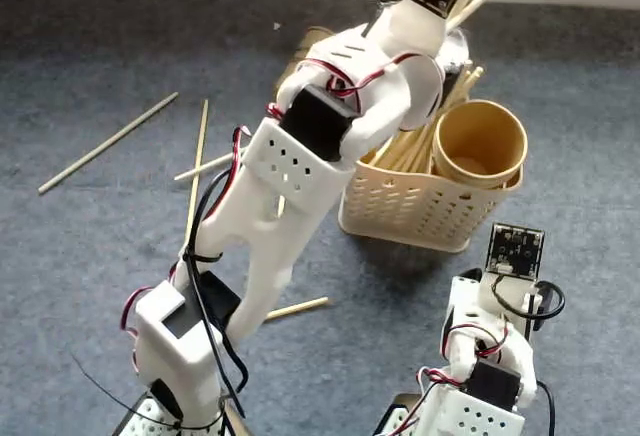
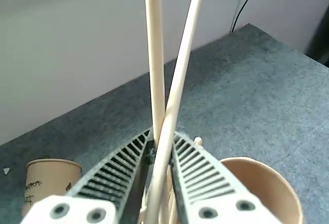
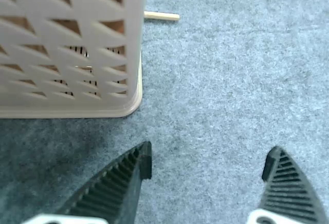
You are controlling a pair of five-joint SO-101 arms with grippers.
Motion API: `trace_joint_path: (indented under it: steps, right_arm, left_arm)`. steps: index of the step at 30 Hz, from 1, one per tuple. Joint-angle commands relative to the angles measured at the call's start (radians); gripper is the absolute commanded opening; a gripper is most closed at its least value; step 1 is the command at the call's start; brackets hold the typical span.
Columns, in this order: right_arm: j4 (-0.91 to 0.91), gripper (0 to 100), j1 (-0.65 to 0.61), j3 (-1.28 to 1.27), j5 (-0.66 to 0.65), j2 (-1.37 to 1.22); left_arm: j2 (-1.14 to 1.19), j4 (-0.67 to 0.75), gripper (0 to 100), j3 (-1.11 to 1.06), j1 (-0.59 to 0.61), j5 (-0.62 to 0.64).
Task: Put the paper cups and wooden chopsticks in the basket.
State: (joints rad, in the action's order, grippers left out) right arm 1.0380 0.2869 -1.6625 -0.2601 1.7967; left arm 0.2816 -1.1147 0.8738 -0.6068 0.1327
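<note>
Out on the wide grey carpet (image 1: 80,276) left of the cream lattice basket (image 1: 400,211), five loose wooden chopsticks (image 1: 108,143) lie scattered. One tan paper cup (image 2: 51,180) with a leaf motif stands on the carpet near the basket's far left corner. A second cup (image 1: 480,141) sits inside the basket beside a bundle of pale sticks (image 1: 425,141). Above the basket, the left gripper (image 2: 162,136) is clenched on two crossed chopsticks (image 2: 177,80). By the basket's front corner, the right gripper (image 3: 211,154) hangs spread wide over carpet, apart from the wall.

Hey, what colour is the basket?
The basket is cream, with triangular cut-outs patterning its wall; it shows best in the right wrist view.
</note>
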Motion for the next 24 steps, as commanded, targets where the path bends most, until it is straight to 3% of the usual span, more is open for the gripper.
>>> trace_joint_path:
  steps: [1, 24]
  right_arm:
    - [-0.019, 33.6, -0.007, -0.081, -0.015, 0.005]
    - [-0.021, 33.6, -0.007, -0.081, -0.015, 0.005]
  left_arm:
    - [-0.012, -0.020, 4, 0.039, -0.010, -0.014]
    - [-0.012, -0.026, 16, 0.041, -0.021, -0.018]
